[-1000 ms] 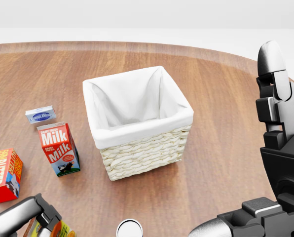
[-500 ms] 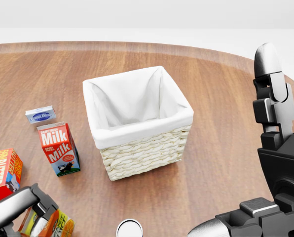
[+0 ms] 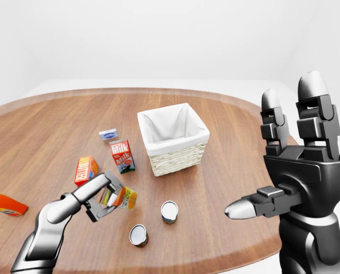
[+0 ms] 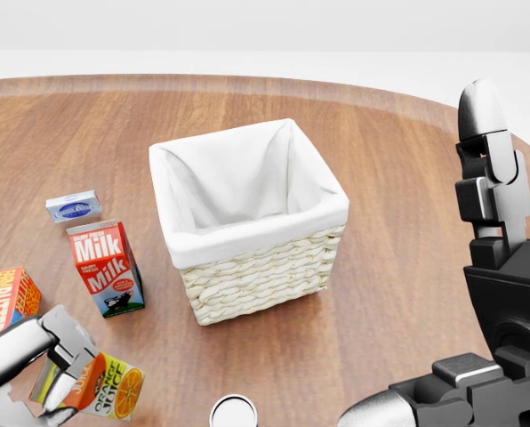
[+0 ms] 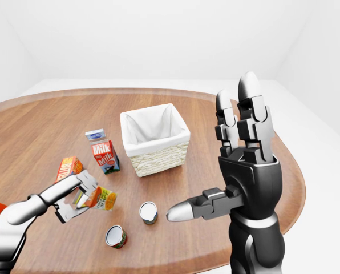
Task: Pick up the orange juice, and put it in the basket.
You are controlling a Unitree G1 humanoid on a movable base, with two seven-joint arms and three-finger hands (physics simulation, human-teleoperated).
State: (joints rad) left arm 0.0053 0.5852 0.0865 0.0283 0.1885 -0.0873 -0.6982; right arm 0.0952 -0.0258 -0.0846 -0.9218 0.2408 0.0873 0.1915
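The orange juice carton is tilted on its side and lifted off the wooden table, with my left hand shut on it at the lower left of the views. The wicker basket with its white cloth lining stands open and upright in the middle of the table, up and to the right of the carton. At the right of every view my right hand is held upright and open, fingers straight up and thumb pointing left, with nothing in it.
A milk carton, a red butter box and a small blue-and-white box stand left of the basket. Two cans sit below the basket. A red-orange bottle lies at the far left.
My left hand has raised the orange juice carton up into the head view and a little to the right. The right hand has hardly moved.
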